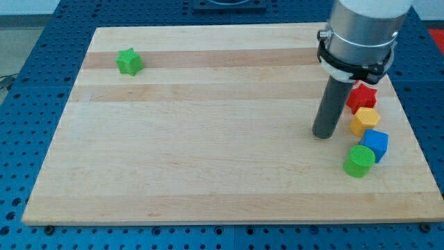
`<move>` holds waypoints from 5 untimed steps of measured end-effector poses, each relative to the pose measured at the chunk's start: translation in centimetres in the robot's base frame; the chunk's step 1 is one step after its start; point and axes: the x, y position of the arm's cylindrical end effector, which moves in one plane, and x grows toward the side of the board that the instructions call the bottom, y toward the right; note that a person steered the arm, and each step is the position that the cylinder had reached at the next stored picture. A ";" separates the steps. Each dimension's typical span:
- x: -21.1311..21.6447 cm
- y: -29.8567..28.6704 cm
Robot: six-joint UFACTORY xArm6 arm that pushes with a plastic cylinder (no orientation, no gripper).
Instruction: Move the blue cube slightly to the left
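The blue cube (pixel 376 144) sat on the wooden desk (pixel 208 153) near its edge at the view's right, below the middle of the board. The end effector was a plain dark rod with no jaws, so it held nothing; its tip (pixel 322 135) rested on the desk toward the view's left of the blue cube and very slightly higher in the view, near it but with a clear strip of wood between them. The blue cube stood turned, one corner facing the view's bottom and right; being a cube, it showed no long axis.

Just below and to the view's left of the blue cube lay a green cylinder (pixel 359 161), its round face up, touching or all but touching the cube. Directly above the blue cube lay a yellow block (pixel 364 121), roughly hexagonal, close against it. Above that, farther from the blue cube, was a red star-shaped block (pixel 361 98), partly hidden behind the rod. Far from the blue cube, toward the view's top left corner, lay a green star (pixel 129 62), well apart from everything else.
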 end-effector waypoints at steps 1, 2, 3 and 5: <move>0.9 1.3; 1.1 2.0; 1.8 2.4; 5.2 2.4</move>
